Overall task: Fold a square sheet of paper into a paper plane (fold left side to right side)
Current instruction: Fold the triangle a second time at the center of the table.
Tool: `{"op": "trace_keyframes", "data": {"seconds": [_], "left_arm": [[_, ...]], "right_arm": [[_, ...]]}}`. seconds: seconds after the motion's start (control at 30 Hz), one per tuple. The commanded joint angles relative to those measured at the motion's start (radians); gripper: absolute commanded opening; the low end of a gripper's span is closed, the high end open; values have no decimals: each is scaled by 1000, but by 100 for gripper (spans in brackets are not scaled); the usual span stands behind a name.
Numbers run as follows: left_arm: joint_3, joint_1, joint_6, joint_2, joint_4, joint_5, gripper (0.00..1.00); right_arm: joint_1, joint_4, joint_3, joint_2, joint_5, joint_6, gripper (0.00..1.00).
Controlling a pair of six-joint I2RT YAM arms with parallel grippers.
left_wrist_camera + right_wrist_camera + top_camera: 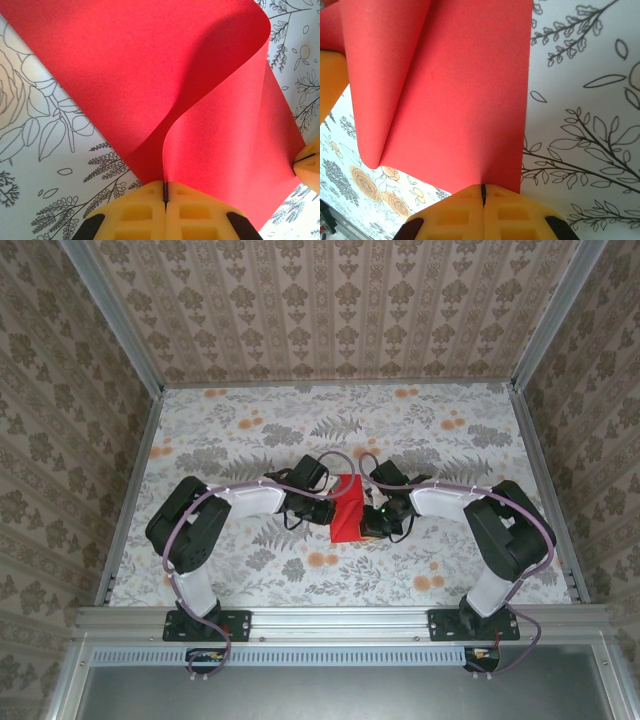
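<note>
The left gripper (164,192) has its yellow pads pressed fully together, and an edge of the square sheet of paper (150,75) is pinched in the seam between them. The right gripper (483,194) is closed in the same way on another edge of the same sheet. From these two grips the red paper rises and bends over itself in a soft curl (I see no sharp crease). The sheet is at the middle of the flowered tablecloth (420,430), between the two grippers, which face each other.
</note>
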Motion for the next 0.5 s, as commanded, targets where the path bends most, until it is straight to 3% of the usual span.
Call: {"op": "trace_keyframes", "data": {"seconds": [0.0,0.47], "left_arm": [[32,2,25,14,-20,-11,1],[-8,-10,13,23,-5,-10,1]], "right_arm": [[8,-65,-18,49,49,-17,2],[8,-60,-17,40,39,-23,2]]}}
